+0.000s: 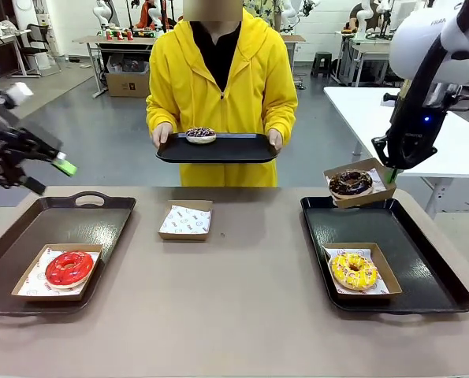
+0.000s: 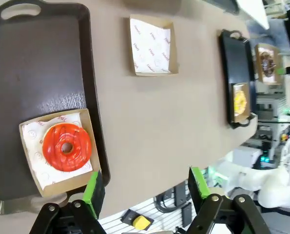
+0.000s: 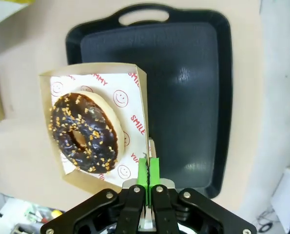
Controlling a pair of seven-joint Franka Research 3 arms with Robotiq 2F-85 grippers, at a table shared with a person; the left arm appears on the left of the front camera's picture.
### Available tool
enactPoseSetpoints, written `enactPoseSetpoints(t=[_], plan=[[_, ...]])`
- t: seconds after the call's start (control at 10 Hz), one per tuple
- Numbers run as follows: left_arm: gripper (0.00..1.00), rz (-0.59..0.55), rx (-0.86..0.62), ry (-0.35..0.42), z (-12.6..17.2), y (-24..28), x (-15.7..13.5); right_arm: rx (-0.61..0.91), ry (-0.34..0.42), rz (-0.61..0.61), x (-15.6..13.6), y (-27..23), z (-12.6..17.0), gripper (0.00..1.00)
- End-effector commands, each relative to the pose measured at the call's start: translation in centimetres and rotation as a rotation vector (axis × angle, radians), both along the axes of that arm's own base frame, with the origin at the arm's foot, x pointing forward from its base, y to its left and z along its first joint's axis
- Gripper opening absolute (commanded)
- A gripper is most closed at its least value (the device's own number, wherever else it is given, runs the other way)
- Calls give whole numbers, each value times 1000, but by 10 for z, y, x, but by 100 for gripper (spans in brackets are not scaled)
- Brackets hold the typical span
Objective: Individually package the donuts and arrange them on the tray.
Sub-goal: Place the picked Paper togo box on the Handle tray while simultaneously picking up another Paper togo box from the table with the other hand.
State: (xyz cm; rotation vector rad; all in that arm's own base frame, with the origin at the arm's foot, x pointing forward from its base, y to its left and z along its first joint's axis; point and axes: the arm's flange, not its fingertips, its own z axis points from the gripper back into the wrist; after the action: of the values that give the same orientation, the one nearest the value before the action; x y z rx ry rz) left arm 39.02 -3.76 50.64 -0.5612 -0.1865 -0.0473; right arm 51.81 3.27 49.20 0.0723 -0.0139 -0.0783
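My right gripper (image 1: 392, 170) is shut on the edge of a cardboard box (image 3: 133, 95) holding a chocolate donut with nut bits (image 3: 84, 132), lifted over the left side of the right tray (image 1: 423, 260). A yellow sprinkled donut (image 1: 354, 271) sits boxed on that tray. On the left tray (image 1: 61, 216) lies a boxed red donut (image 1: 68, 268). High above the left tray's outer side, my left gripper (image 1: 51, 175) hangs open and holds nothing. The person holds up a black tray (image 1: 242, 150) carrying a dark donut with pale sprinkles (image 1: 200, 135).
An empty paper-lined box (image 1: 186, 220) lies at the table's middle back. A white table (image 1: 455, 134) stands behind the right arm. The brown tabletop (image 1: 234, 299) between the two trays is bare but for the empty box.
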Motion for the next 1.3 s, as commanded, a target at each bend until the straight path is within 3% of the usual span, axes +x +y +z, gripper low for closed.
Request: enactPoseSetpoints(t=[0.0,0.5,1.2], plan=[[89,7,121,11,-14,-25,18,-45,-7,10,6,1,-12,1],[89,29,342,-123,-57,-97,43,-21,8,9,5,0,-12,1],[89,-2,296,-112,-51,-88,40,-21,8,9,5,0,-12,1]])
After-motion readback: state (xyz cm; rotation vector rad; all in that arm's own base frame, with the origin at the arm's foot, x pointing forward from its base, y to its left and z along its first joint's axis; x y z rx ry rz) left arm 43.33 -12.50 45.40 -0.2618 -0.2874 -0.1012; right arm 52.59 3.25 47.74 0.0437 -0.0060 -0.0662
